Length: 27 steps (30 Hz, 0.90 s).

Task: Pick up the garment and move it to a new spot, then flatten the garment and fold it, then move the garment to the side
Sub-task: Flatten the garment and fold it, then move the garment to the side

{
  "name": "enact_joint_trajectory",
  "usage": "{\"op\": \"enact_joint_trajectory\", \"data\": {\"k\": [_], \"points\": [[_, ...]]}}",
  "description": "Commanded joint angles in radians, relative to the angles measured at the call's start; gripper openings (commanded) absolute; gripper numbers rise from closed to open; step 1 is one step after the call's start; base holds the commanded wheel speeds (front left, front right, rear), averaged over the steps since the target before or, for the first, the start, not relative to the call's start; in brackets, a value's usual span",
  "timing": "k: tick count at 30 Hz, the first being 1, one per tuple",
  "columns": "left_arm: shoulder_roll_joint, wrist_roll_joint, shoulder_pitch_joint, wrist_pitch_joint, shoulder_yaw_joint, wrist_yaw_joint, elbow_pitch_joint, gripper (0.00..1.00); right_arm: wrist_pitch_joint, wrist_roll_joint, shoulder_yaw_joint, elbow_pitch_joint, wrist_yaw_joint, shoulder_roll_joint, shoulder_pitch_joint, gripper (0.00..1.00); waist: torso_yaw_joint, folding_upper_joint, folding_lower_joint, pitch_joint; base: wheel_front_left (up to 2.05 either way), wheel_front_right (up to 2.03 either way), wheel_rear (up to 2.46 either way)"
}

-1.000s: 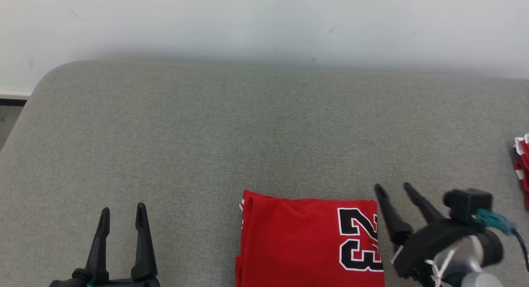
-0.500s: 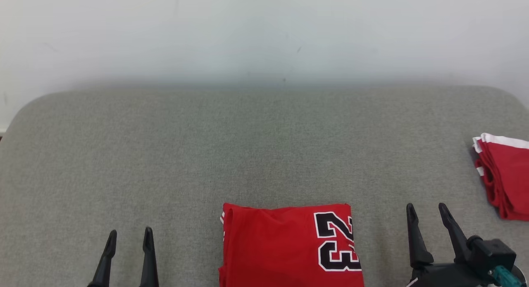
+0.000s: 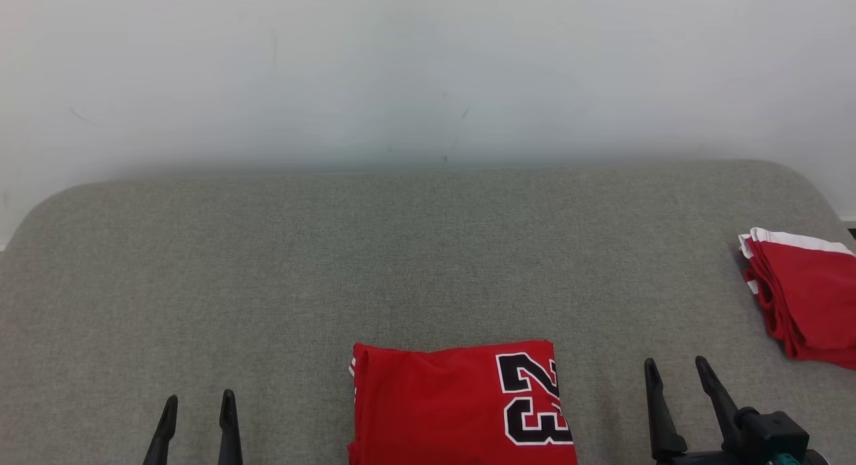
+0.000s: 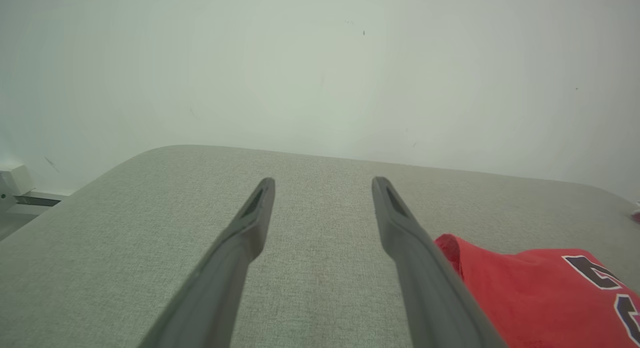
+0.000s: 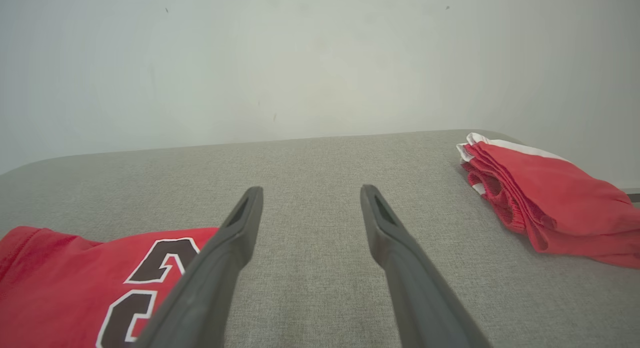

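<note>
Folded red jersey with black-and-white "23" (image 3: 455, 401) lies flat on grey fabric cushion (image 3: 401, 251), at near edge, centre. Sits between both grippers, touching neither. Left gripper (image 3: 200, 397) released, fingers spread and empty, over bare cushion left of jersey. Right gripper (image 3: 674, 362) also released and empty, near jersey's "23" side. Second folded red garment with white trim (image 3: 802, 298) at cushion's far right, well apart from jersey. Plain white wall (image 3: 428, 63) behind.
</note>
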Motion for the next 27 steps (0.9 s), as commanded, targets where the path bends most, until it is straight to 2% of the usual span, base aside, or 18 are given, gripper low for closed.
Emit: {"op": "enact_joint_trajectory", "data": {"k": [1,13,16,19,27], "points": [[-0.003,0.005,0.018,-0.004,0.005,-0.001,0.001,1.0,-0.006,-0.001,0.005,0.004,-0.002,0.001,0.0,1.0,0.001,0.0001,0.0001,0.0,0.0,0.0,0.0],[-0.004,0.001,0.012,-0.004,0.009,-0.006,0.005,1.0,0.021,0.016,0.001,-0.003,-0.002,0.001,-0.01,1.0,0.008,0.0001,0.0001,0.01,0.0,0.0,0.0],[-0.005,-0.011,0.013,-0.004,0.006,-0.002,0.009,1.0,0.071,0.007,0.016,0.0,-0.002,0.001,-0.006,1.0,0.009,0.0001,0.0001,0.01,0.0,0.0,0.0],[-0.005,-0.016,0.015,-0.004,0.004,0.0,0.01,1.0,0.194,0.037,0.033,0.001,-0.002,0.001,-0.006,1.0,0.01,0.0001,0.0001,0.01,0.0,0.0,0.0],[-0.005,-0.02,0.015,-0.004,-0.006,0.008,0.006,1.0,0.674,0.133,0.049,-0.102,-0.002,0.0,-0.037,1.0,0.013,0.0001,0.0001,0.017,0.0,0.0,0.0]]}}
